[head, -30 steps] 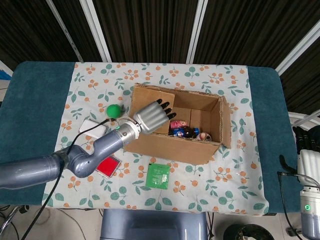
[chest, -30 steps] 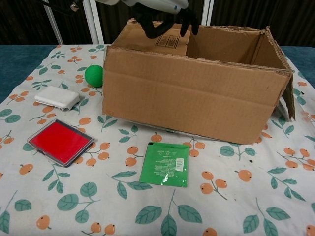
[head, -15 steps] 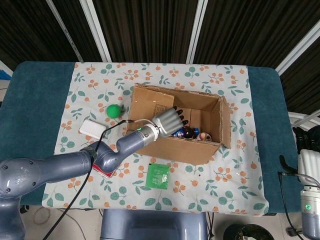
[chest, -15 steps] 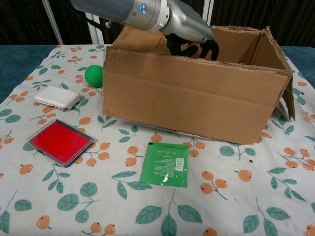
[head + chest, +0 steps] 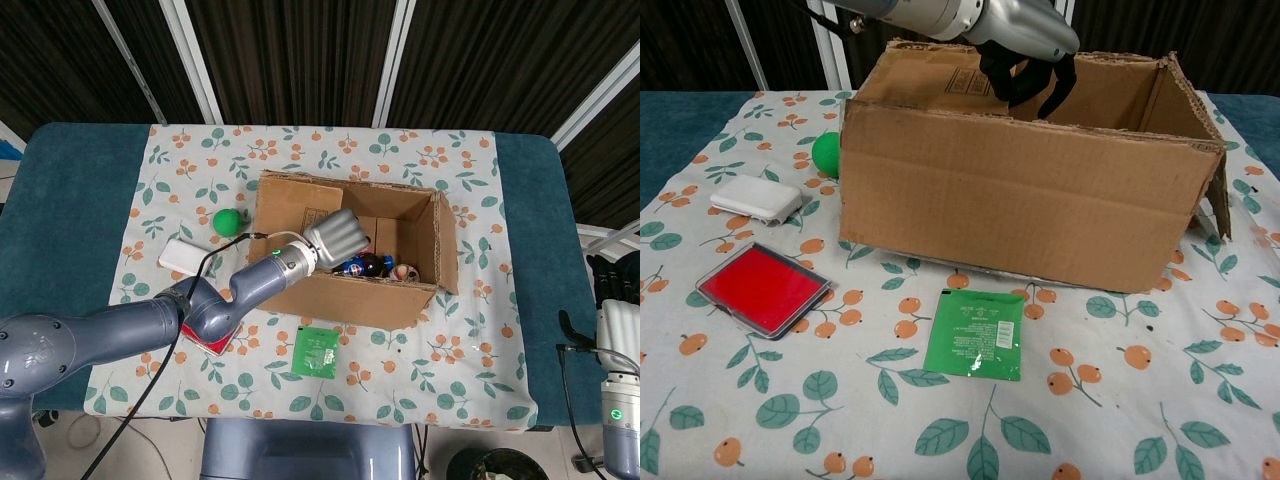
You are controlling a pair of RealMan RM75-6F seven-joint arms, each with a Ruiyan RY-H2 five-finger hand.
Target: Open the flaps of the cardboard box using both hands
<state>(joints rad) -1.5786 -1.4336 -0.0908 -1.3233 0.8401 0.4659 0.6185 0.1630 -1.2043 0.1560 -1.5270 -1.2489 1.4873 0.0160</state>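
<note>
Your left robot hand [image 5: 338, 234], fingers curled, holds the left flap's edge inside 1 brown cardboard box [image 5: 1020, 205], top open; 1 flap [image 5: 447, 238] folded in.

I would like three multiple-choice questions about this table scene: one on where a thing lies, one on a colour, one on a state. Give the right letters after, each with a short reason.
1. Where does the green sachet lie?
A. inside the cardboard box
B. on the tablecloth in front of the cardboard box
C. on top of the white block

2. What colour is the ball beside the cardboard box?
A. green
B. yellow
C. blue

3. How is the cardboard box now?
A. taped shut
B. lying on its side
C. open on top, with the left robot hand reaching in

Answers:
1 B, the sachet is flat on the cloth, apart from the box's near wall.
2 A, the ball by the box's left side is green.
3 C, the head view shows items inside, and the left robot hand dips its fingers over the near wall.
</note>
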